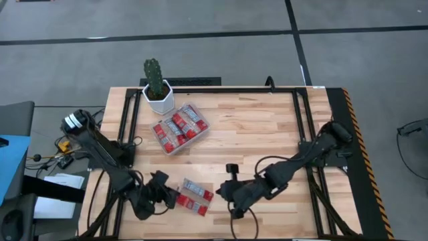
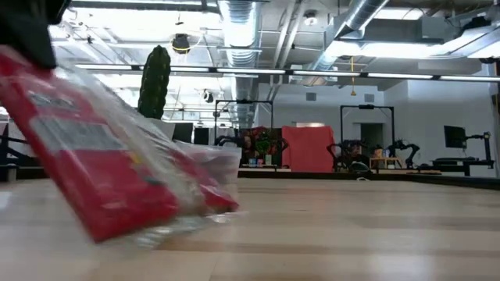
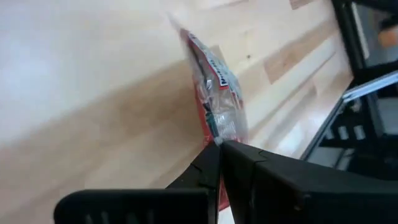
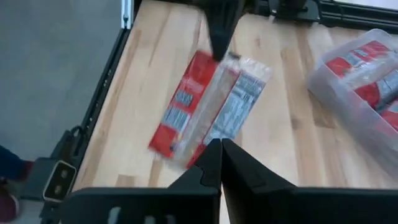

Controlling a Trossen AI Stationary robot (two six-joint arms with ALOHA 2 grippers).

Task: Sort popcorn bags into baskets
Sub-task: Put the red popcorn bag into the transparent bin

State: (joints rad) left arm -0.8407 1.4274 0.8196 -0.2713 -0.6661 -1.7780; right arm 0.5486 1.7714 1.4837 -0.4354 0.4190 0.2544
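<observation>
L gripper (image 1: 175,195) pinches one end of a popcorn bag (image 1: 198,196) near the table's (image 1: 254,127) front edge; R gripper (image 1: 222,191) sits at the bag's other end, fingers nearly together, holding nothing. Clear basket (image 1: 179,128) w/ more red bags sits beside the cactus pot (image 1: 158,96).

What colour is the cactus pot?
White; the pot shows best in the high view.
</observation>
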